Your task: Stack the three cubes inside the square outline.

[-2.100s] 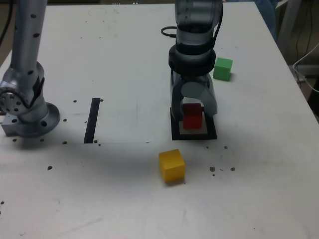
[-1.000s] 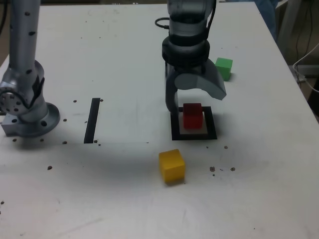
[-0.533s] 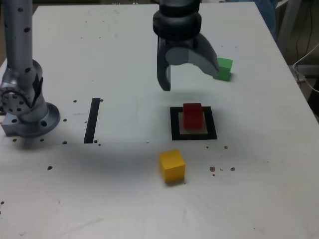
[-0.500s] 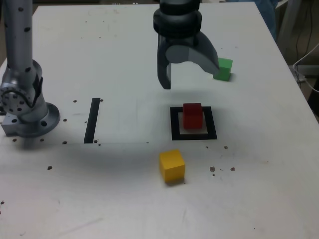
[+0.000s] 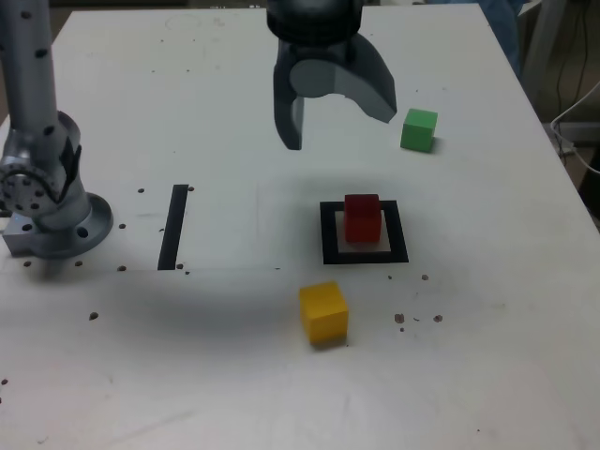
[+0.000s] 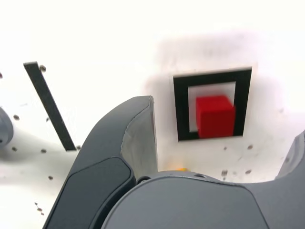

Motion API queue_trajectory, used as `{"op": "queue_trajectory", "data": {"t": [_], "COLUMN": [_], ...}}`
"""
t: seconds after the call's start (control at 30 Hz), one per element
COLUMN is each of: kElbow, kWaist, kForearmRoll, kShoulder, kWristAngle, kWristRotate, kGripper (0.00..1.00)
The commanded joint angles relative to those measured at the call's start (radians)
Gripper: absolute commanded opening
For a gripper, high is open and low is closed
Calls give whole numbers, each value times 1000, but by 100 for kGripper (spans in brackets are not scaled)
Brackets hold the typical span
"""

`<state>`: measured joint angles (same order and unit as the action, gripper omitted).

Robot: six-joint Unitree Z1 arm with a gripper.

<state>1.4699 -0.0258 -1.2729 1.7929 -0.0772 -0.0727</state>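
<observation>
So closest to the exterior camera there's the yellow cube [image 5: 323, 312], sitting on the bench [image 5: 234, 366] by itself. Just past it, the red cube [image 5: 362, 219] is inside the square outline [image 5: 332, 253], with a straight black strip [image 5: 173, 228] well off to the exterior view's left. The tool [image 5: 339, 133] is up above the bench behind those, fingers wide apart, nothing in it. Green cube [image 5: 419, 130]'s farther back, over on the exterior view's right.

One cube [image 5: 363, 223] sits inside the square outline [image 5: 397, 246], between the other two cubes [image 5: 323, 313].
</observation>
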Motion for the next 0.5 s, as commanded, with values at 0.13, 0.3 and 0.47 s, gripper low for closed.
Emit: {"op": "queue_trajectory", "data": {"t": [0.13, 0.3, 0.47], "kElbow": [-38, -62, -68], "kWaist": [94, 192, 282], "kForearmRoll": [-18, -19, -14], "kShoulder": [-57, -85, -62], "kWristAngle": [2, 17, 34], "kWristRotate": [107, 208, 284], "kGripper": [99, 99, 99]}}
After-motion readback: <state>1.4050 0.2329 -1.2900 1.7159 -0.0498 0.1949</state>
